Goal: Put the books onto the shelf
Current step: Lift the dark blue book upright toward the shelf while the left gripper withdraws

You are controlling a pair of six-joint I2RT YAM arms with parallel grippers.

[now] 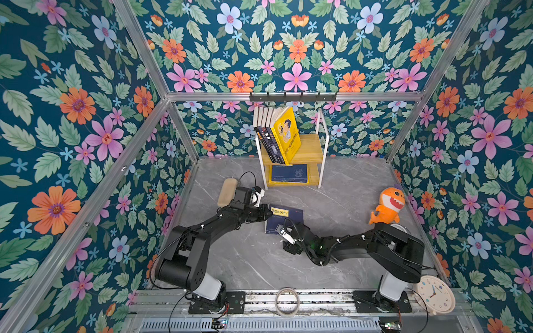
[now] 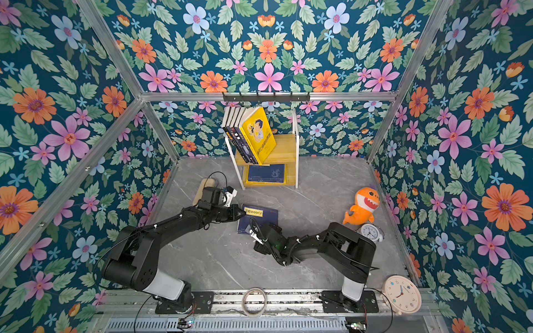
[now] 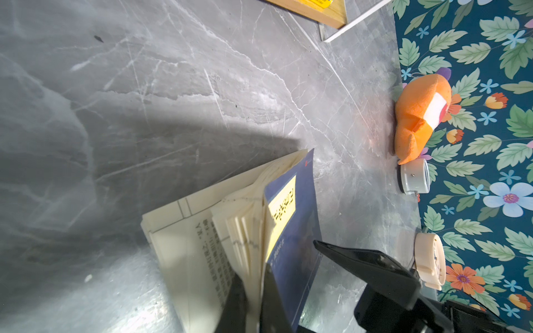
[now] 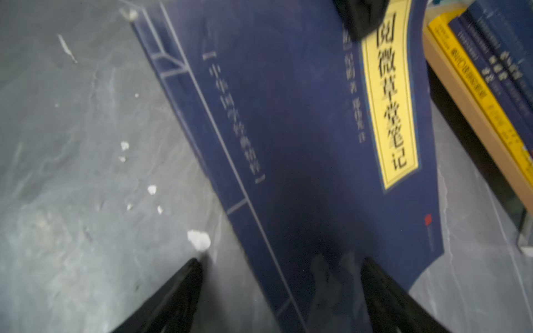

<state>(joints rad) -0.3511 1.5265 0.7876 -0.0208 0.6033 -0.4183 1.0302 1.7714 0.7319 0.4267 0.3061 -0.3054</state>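
Tape roll (image 1: 287, 302): laid on the front rail, between the arm bases
Left gripper (image 3: 253, 291): pinched shut on pages at the label end of the Book
Right gripper (image 4: 281, 268): spread wide, held low over the opposite end, nothing gripped
Book (image 1: 288, 219): navy, yellow-labelled, laid on the table (image 1: 331, 207) before the Shelf, pages fanned up
Shelf (image 1: 311, 147): set at the back wall; leaning books (image 1: 277, 135) stood on top, flat ones (image 1: 290, 174) stacked below

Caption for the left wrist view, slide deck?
Left gripper jaws shut on the navy book, pages fanned, over the grey table.
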